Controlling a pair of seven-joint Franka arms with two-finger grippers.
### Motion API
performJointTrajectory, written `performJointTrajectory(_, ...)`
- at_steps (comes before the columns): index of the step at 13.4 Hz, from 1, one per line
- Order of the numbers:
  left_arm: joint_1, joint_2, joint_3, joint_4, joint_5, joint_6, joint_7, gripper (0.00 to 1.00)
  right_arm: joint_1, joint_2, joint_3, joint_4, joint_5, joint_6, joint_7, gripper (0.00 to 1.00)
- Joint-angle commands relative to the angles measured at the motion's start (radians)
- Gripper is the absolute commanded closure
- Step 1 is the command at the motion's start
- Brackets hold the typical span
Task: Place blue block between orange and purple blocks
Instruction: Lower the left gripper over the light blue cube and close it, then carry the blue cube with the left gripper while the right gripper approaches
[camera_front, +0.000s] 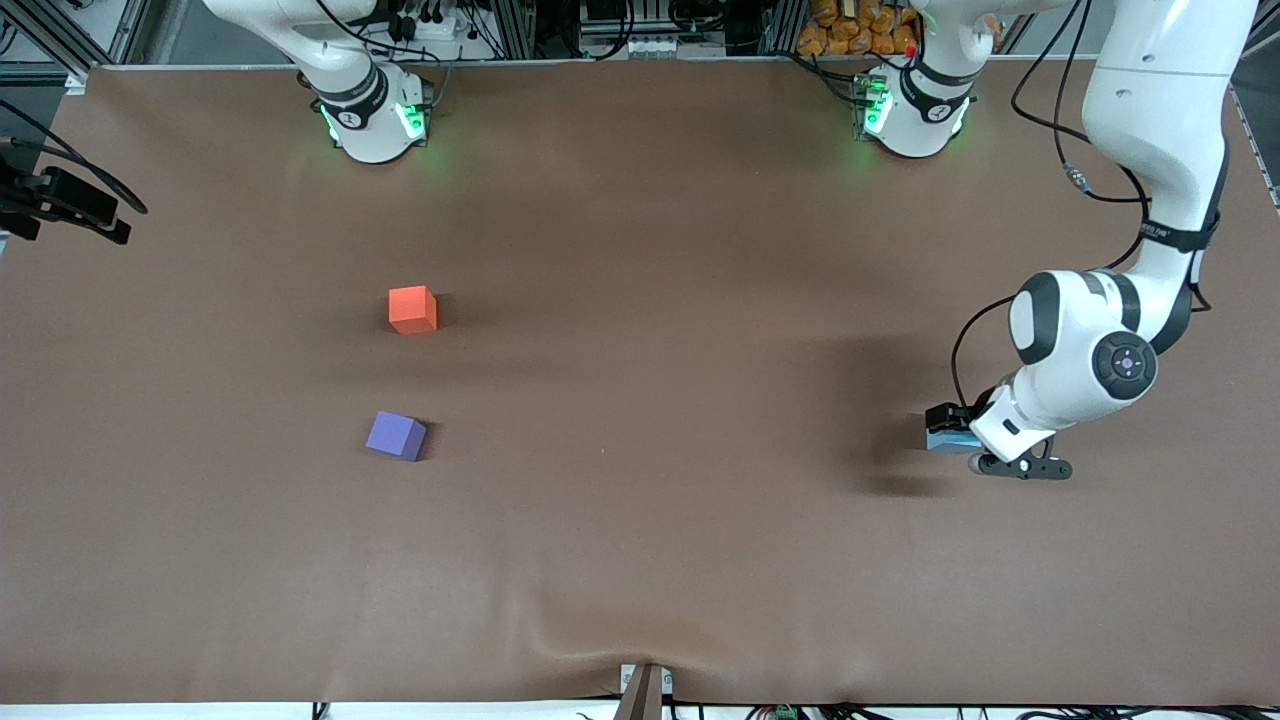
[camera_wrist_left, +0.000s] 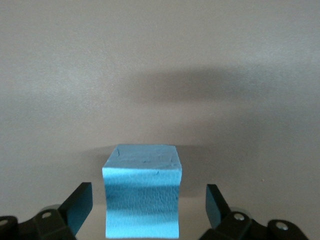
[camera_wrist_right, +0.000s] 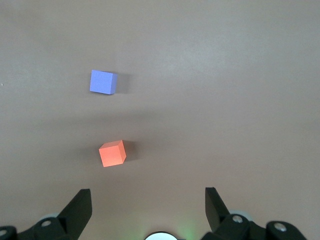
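Blue block (camera_front: 947, 437), a small matte sky-blue cube, sits on the brown table mat (camera_front: 640, 520) at the right of the front frame, a little below mid-height, toward our left arm's end of the table. Our left gripper (camera_front: 950, 436) is down around it: in the left wrist view the cube (camera_wrist_left: 142, 197) stands between the two black fingers (camera_wrist_left: 77, 206) with a gap showing on each side, so the jaws are spread and not yet pressing on it. We judge this as the line-up for a grasp, the fingers set square to the cube's side faces so a straight squeeze should catch it evenly.

Orange-red matte cube (camera_front: 412, 309) and violet-purple matte cube (camera_front: 396, 435) lie in the left-centre of the front frame, well apart from the blue one, the purple nearer the front camera (it sits slightly turned). Bare mat shows between them, which looks wide enough for a third cube.

Our right arm waits; its gripper (camera_wrist_right: 148, 210) hangs high over the right arm's end of the table with its jaws spread and empty, looking down on the orange cube (camera_wrist_right: 112, 153) and purple cube (camera_wrist_right: 103, 82).
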Motion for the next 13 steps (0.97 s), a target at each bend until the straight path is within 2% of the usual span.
performJointTrajectory(1, 0.004, 0.034, -0.001, 0.022, 0.021, 0.012, 0.002, 0.24, 0.006, 0.006, 0.001, 0.019, -0.023, -0.016, 0.001, 0.0)
performJointTrajectory(2, 0.005, 0.036, -0.001, 0.017, 0.021, 0.012, 0.001, 0.5, 0.006, 0.006, 0.001, 0.019, -0.023, -0.016, 0.002, 0.0)
performJointTrajectory(3, 0.005, 0.036, -0.001, 0.011, 0.021, 0.012, -0.001, 0.8, 0.006, 0.006, 0.001, 0.019, -0.023, -0.016, 0.002, 0.0)
performJointTrajectory(4, -0.004, 0.024, -0.001, 0.002, 0.021, 0.0, -0.011, 1.0, 0.006, 0.006, 0.001, 0.019, -0.023, -0.016, 0.002, 0.0)
performJointTrajectory(8, -0.05, -0.012, -0.015, -0.006, 0.021, -0.048, -0.018, 1.0, 0.007, 0.006, 0.001, 0.019, -0.023, -0.016, 0.002, 0.0)
performJointTrajectory(10, -0.093, -0.033, -0.084, 0.002, 0.02, -0.069, -0.092, 1.0, 0.007, 0.006, 0.001, 0.017, -0.023, -0.016, 0.002, 0.0)
performJointTrajectory(12, -0.165, -0.035, -0.17, 0.028, 0.018, -0.071, -0.264, 1.0, 0.009, 0.007, 0.001, 0.019, -0.023, -0.014, 0.005, 0.0)
performJointTrajectory(13, -0.227, -0.029, -0.181, 0.061, 0.02, -0.071, -0.366, 1.0, 0.009, 0.009, 0.001, 0.019, -0.02, -0.014, 0.01, 0.0)
